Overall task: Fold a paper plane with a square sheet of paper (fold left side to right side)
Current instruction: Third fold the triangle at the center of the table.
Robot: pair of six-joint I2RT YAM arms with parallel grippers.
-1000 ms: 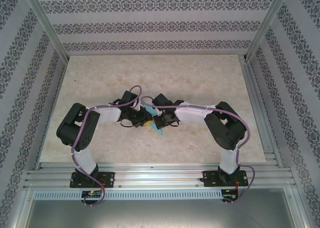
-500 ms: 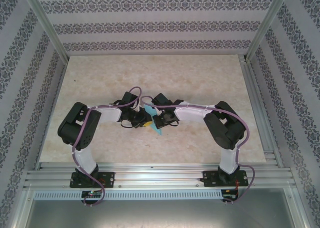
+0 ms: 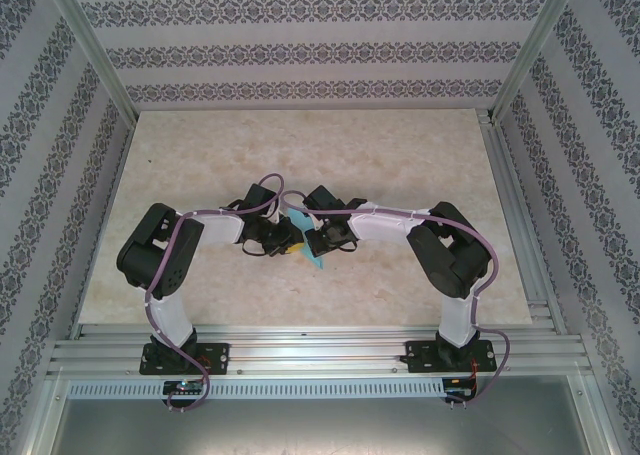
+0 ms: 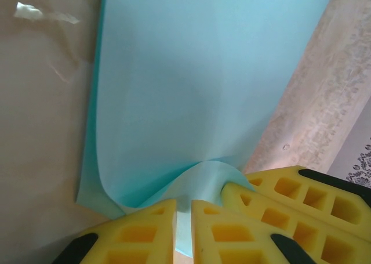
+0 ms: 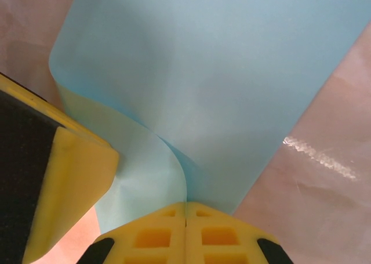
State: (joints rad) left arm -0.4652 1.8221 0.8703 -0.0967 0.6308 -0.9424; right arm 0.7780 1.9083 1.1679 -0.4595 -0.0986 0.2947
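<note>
Handling the square sheet of paper [image 4: 191, 90] from both sides — left jaws still slightly open at its curled edge, right jaws pressed tight on another edge — the arms meet over the middle of the table [image 3: 400, 155].

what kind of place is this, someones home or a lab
Most likely a robot lab test cell: a left arm and right arm bolted to an aluminium rail, with a marble-look table boxed in by patterned wall panels.
</note>
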